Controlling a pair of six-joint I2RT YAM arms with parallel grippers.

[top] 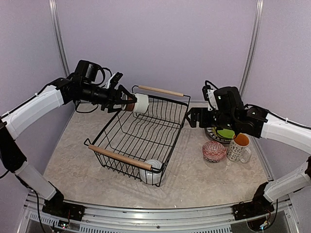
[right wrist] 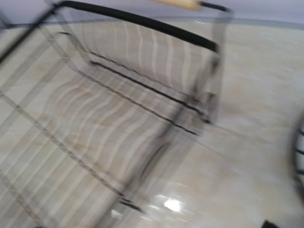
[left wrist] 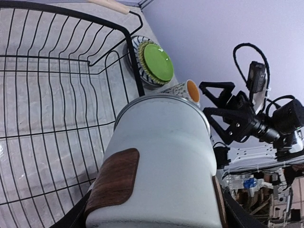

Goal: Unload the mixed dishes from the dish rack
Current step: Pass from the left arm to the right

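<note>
Dish rack (top: 119,158) sits mid-desk (top: 194,184), with a white dish (top: 151,171) in its near right corner. The left jaws pinch a white and brown cup (top: 140,103) above the rack's far left corner. The right jaws hang spread beside its far right corner. Plates (top: 222,133), patterned bowl (top: 214,151) and orange-lined mug (top: 239,148) stand near the desk's right edge.

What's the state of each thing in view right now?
White mug with brown patch: held sideways in left gripper, over rack.
Black wire dish rack: resting on table.
Right gripper: open, empty.
Lime green round plate: stacked on striped plate.
Red-patterned bowl: on table, apparently inverted.
Orange-lined white mug: upright on table.
</note>
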